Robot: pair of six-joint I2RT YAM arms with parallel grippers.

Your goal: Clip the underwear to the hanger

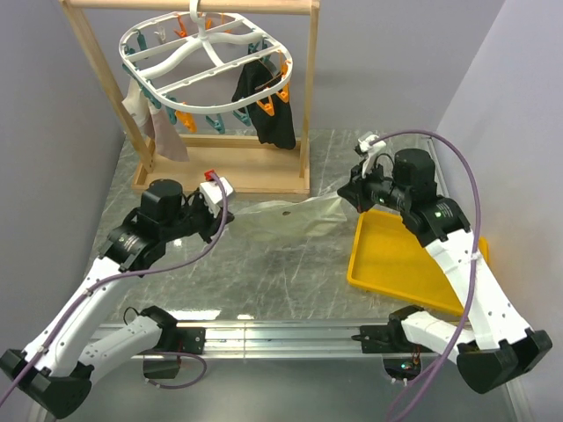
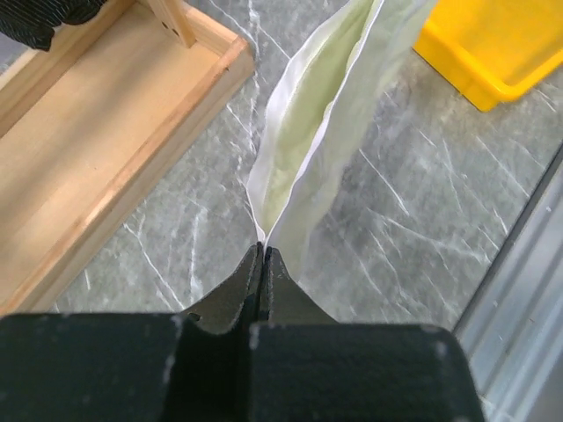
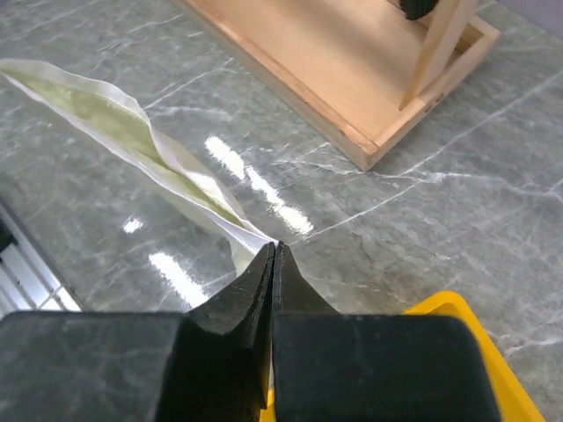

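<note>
Noted: left end effector (image 2: 264,250) and right end effector (image 3: 274,247) each pinched shut on an underwear (image 1: 303,211) edge, cloth stretched well above desk (image 1: 264,281). Risk: thin edge grips could slip on lift toward hanger (image 1: 207,54), dropping one side.

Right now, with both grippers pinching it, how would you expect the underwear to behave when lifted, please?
Probably floppy: the underwear drapes in soft folds between the left gripper and right gripper. Likely light, being thin fabric. It might slip, since each shut gripper pinches only a narrow edge.
</note>
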